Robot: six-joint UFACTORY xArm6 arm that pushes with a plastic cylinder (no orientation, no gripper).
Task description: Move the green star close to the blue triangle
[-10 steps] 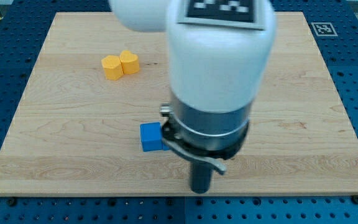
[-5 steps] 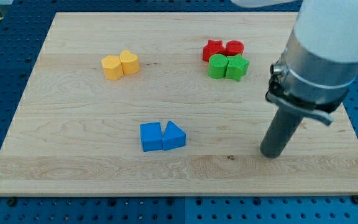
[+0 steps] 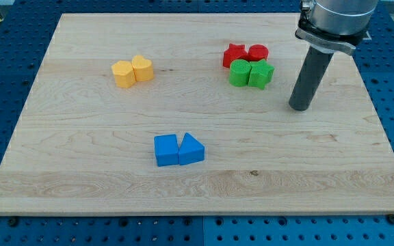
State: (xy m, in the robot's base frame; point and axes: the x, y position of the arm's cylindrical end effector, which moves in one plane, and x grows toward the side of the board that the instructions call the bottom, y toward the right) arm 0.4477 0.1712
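Note:
The green star (image 3: 260,74) lies at the view's upper right, touching a green round block (image 3: 239,72) on its left. The blue triangle (image 3: 191,147) lies at the lower middle, touching a blue cube (image 3: 165,150) on its left. My tip (image 3: 298,107) rests on the board to the right of and slightly below the green star, a short gap away from it. The tip is far up and right of the blue triangle.
A red star (image 3: 234,54) and a red round block (image 3: 258,52) sit just above the green pair. A yellow hexagon (image 3: 123,73) and a yellow heart (image 3: 142,68) lie at the upper left. The wooden board (image 3: 60,171) has blue perforated table around it.
The rod has swept from the lower middle, near the blue blocks, rightward and then up to beside the green star. No block has moved.

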